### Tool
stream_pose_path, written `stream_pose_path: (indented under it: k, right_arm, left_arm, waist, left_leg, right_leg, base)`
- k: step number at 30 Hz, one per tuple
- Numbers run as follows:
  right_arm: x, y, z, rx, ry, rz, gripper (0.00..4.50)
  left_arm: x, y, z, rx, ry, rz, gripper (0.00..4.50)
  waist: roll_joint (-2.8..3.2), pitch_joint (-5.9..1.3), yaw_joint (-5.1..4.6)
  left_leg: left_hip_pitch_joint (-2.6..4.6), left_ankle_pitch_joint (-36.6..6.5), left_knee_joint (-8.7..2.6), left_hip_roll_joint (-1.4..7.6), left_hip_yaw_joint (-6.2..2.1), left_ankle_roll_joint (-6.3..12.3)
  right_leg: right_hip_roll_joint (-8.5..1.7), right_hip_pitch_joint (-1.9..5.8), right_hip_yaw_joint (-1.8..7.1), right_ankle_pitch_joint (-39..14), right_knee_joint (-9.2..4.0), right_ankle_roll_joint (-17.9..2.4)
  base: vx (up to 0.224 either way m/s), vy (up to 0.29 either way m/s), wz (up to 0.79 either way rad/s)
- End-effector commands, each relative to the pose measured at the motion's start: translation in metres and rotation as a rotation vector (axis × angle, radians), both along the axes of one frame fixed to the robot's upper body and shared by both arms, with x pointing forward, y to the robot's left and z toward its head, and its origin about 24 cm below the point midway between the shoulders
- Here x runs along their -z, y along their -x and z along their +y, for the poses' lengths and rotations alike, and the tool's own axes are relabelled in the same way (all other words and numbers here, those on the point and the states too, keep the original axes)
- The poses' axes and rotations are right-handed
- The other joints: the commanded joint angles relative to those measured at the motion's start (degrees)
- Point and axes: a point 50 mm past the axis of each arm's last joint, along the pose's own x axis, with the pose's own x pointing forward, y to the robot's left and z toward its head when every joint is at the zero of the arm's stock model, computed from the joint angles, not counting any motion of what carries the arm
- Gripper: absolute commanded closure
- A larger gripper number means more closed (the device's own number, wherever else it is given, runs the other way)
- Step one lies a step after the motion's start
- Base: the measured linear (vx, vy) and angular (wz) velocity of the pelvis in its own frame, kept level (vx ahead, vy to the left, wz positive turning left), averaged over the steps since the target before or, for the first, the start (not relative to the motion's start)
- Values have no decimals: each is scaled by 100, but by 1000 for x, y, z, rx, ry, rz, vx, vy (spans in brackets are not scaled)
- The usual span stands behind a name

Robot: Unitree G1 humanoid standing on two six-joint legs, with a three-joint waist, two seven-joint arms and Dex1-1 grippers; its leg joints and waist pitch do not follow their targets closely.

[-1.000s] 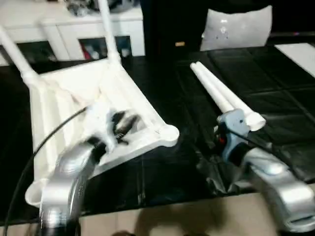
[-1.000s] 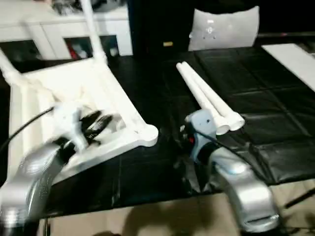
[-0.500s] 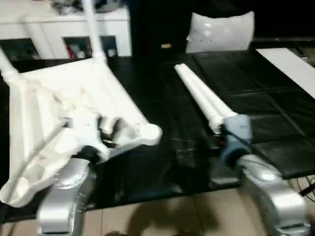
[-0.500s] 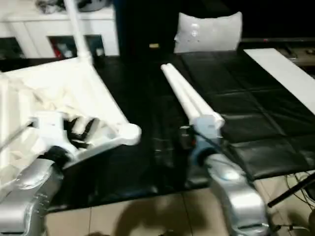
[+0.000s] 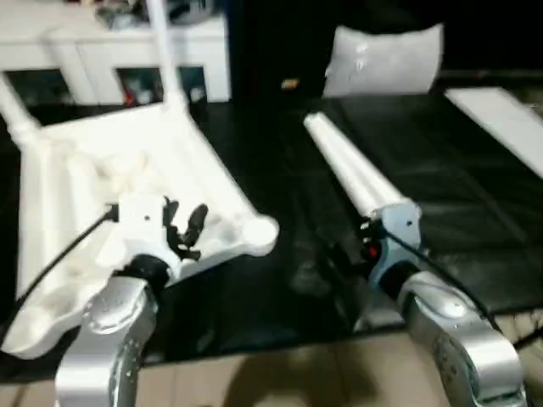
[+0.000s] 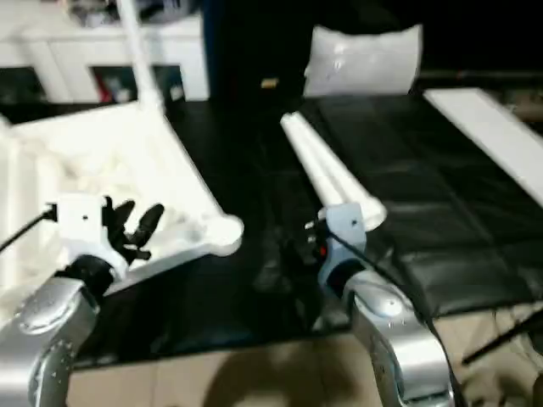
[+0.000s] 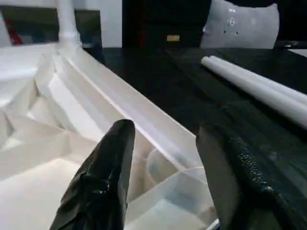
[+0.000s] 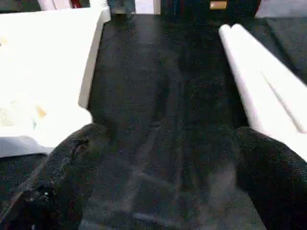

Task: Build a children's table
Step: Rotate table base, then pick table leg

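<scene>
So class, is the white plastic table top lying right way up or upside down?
Upside down. The white plastic table top shows its ribbed underside, a round corner socket faces up, and two fitted legs rise from its far corners.

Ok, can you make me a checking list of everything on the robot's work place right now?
Surface: black mat, dark.
Job's things: table top upside down, two legs fitted; two loose legs lying side by side.
Clutter: nothing seen.
Grippers: left gripper open over the table top's near corner socket; right gripper open above the mat, beside the loose legs.
Cables: black cable on left arm.
Surroundings: white cabinet behind, grey cushion.
</scene>
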Motion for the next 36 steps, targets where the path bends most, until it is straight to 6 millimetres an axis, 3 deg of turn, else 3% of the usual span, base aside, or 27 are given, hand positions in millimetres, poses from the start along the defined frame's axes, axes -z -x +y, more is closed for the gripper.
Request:
stream_pose_path:
  k: [1, 2, 3, 4, 5, 6, 7, 8, 9, 10, 11, 12, 13, 14, 16, 17, 18, 19, 21, 22, 23, 24, 26, 28, 29, 32, 36]
  right_arm:
    - [-5, -2, 0, -9, -5, -21, 0]
    - [-5, -2, 0, -12, -4, -23, 0]
    - [-6, -3, 0, -15, -3, -25, 0]
    - [-6, -3, 0, -17, -1, -27, 0]
    - [-6, -3, 0, -21, 1, -29, 0]
    - [-7, -4, 0, -23, 1, -30, 0]
    - [-7, -4, 0, -25, 2, -31, 0]
    - [-7, -4, 1, -33, 4, -34, 0]
    - [-7, -4, 2, -36, 4, -35, 0]
    - [-7, -4, 2, -40, 5, -36, 0]
    - [-7, -5, 4, -50, 12, -37, 0]
    - [-8, -5, 5, -60, 11, -36, 0]
    - [-8, -6, 6, -66, 10, -35, 0]
    - [-8, -6, 6, -68, 14, -34, 0]
    - [-9, -9, 8, -76, 25, -31, 0]
    - [-10, -11, 8, -81, 34, -24, 0]
    - [-9, -14, 8, -80, 55, -14, 0]
    - [-10, -17, 7, -80, 64, -1, 0]
    - [-10, -20, 5, -70, 70, 13, 0]
    - [-8, -27, 1, -46, 108, 45, 0]
    - [-6, -31, -2, -33, 152, 74, 0]
    - [-5, -35, -4, -21, 173, 93, 0]
    - [-3, -41, -8, -1, 197, 126, 0]
    - [-3, -53, -11, -17, 190, 176, 0]
    - [-3, -59, -13, -21, 191, 196, 0]
    - [-4, -73, -18, 11, 205, 245, 0]
    - [-6, -90, -27, 37, 302, 277, 0]
  left_arm:
    - [0, 0, -4, 15, -1, 7, 191]
    - [0, 0, -4, 16, -1, 7, 191]
    - [0, 1, -5, 18, -2, 8, 191]
    - [0, 1, -6, 19, -3, 8, 191]
    - [0, 1, -6, 22, -5, 9, 191]
    - [0, 1, -7, 24, -5, 9, 191]
    - [0, 1, -8, 25, -5, 10, 191]
    - [0, 1, -9, 30, -3, 10, 191]
    - [0, 2, -9, 33, -3, 11, 191]
    - [0, 2, -10, 36, -3, 11, 191]
    - [0, 2, -10, 39, -11, 10, 191]
    - [-1, 1, -10, 46, -17, 7, 191]
    - [-1, 1, -11, 51, -21, 4, 191]
    - [-1, 0, -11, 53, -24, 3, 191]
    - [-2, 0, -12, 60, -39, -3, 191]
    - [-5, -1, -13, 71, -45, -22, 191]
    - [-7, -1, -14, 87, -52, -29, 191]
    - [-7, 0, -16, 112, -48, -26, 191]
    - [-9, 2, -19, 161, -32, -33, 191]
    - [-11, 5, -22, 246, -37, -30, 191]
    - [-10, 9, -25, 327, -55, -13, 191]
    - [-9, 11, -26, 369, -70, 2, 191]
    - [-8, 15, -26, 431, -99, 31, 186]
    - [-6, 24, -28, 553, -113, 82, 179]
    - [-7, 27, -28, 605, -112, 101, 165]
    - [-8, 38, -28, 733, -107, 155, 165]
    - [-11, 45, -27, 815, -101, 203, 165]
  waist:
    - [-60, -265, 212]
    - [-47, -326, 238]
    - [31, -360, 245]
    - [183, -409, 212]
    - [312, -416, 86]
    - [400, -438, -2]
    - [446, -540, -157]
    - [388, -574, -218]
    - [348, -547, -222]
    - [260, -488, -221]
    - [76, -475, -209]
    - [-81, -462, -187]
    - [-215, -508, 45]
    - [-196, -492, 139]
    - [-65, -390, 167]
    - [69, -356, 144]
    - [154, -287, 103]
    - [214, -335, -8]
    - [294, -507, -106]
    - [247, -576, -70]
    - [167, -572, -1]
    - [137, -599, 31]
    - [109, -589, 65]
    - [95, -492, 65]
    - [77, -405, 40]
    - [77, -302, 19]
    - [20, -290, 61]
  left_leg:
    - [-586, -255, 276, 153, -285, 531]
    - [-701, -2, 241, 152, -317, 548]
    - [-813, 518, 34, 158, -317, 584]
    - [-651, 1093, -276, 235, -265, 631]
    - [-425, 1058, -449, 463, -464, 894]
    - [-32, 873, -544, 718, -688, 1136]
    - [510, 500, -624, 1103, -1076, 1707]
    - [657, 1487, -507, 1162, -1231, 2501]
    - [621, 1910, -465, 1140, -1179, 2769]
    - [415, 2099, -516, 955, -960, 2967]
    - [175, 1333, -356, 379, -518, 2550]
    - [-81, 640, -297, 48, -300, 2178]
    - [-609, -44, 229, -244, -235, 1634]
    - [-809, 43, 459, -122, -325, 1038]
    - [-776, 434, 249, 27, -355, 445]
    - [-630, 425, -125, 220, -351, 440]
    - [-516, 333, -328, 295, -336, 429]
    - [-510, 285, -540, 440, -452, 515]
    - [-52, 1093, -420, 671, -713, 934]
    - [-61, 2709, -234, 602, -727, 1152]
    - [-241, 3798, -169, 462, -638, 999]
    - [-280, 4021, -149, 365, -576, 840]
    - [-388, 3348, -208, 300, -456, 383]
    - [-445, 1786, -355, 337, -388, 23]
    - [-418, 159, -494, 372, -363, -260]
    - [-318, -1168, -592, 405, -280, -438]
    - [-292, -1249, -603, 438, -222, -437]
  right_leg:
    - [-1183, 435, 1114, -4279, -1160, -103]
    - [-1074, 529, 1031, -3582, -1061, -316]
    - [-749, 593, 717, -2182, -929, -650]
    - [-398, 479, 347, -1091, -845, -730]
    - [-136, 308, 163, -558, -630, -504]
    - [-72, 25, 96, -485, -395, -455]
    - [-160, -394, 114, -550, 21, -397]
    - [-209, -717, 198, -400, 292, 55]
    - [-255, -815, 251, -271, 345, 262]
    - [-305, -831, 345, 66, 309, 463]
    - [-322, -604, 465, 717, -250, 211]
    - [-379, -291, 597, 718, -486, 167]
    - [-906, 392, 1176, 451, -779, -495]
    - [-1061, 569, 1182, 455, -792, -967]
    - [-895, 470, 890, -122, -867, -1443]
    - [-717, 383, 679, -783, -920, -1522]
    - [-628, 312, 512, -1102, -973, -1392]
    - [-248, 264, 372, -670, -676, -1021]
    - [-276, -91, 339, 686, -338, -802]
    - [-363, -172, 409, 1716, -281, -687]
    - [-437, -97, 489, 2535, -279, -637]
    - [-410, -46, 498, 2838, -260, -597]
    - [-422, 21, 528, 2970, -255, -529]
    - [-469, 61, 533, 2255, -356, -623]
    - [-513, 65, 554, 892, -445, -833]
    - [-527, -56, 608, -861, -583, -998]
    - [-546, -121, 647, -1515, -672, -813]
  base:
    - [162, -8, -3]
    - [162, -8, -3]
    - [135, 15, 0]
    - [167, 54, -5]
    - [167, 54, -5]
    - [210, 73, 3]
    - [202, 41, 8]
    - [202, 41, 8]
    - [151, 10, 1]
    - [108, -18, 5]
    - [108, -18, 5]
    - [95, -73, 8]
    - [99, -81, -1]
    - [99, -81, -1]
    - [80, -48, -10]
    - [75, -37, -7]
    - [84, 32, -6]
    - [0, 0, 0]
    - [119, 45, 4]
    - [133, 64, 6]
    - [55, 48, -1]
    - [0, 0, 0]
    - [0, 0, 0]
    - [-36, -5, -3]
    - [-73, -11, -6]
    - [-95, -32, 1]
    - [-71, -32, 1]
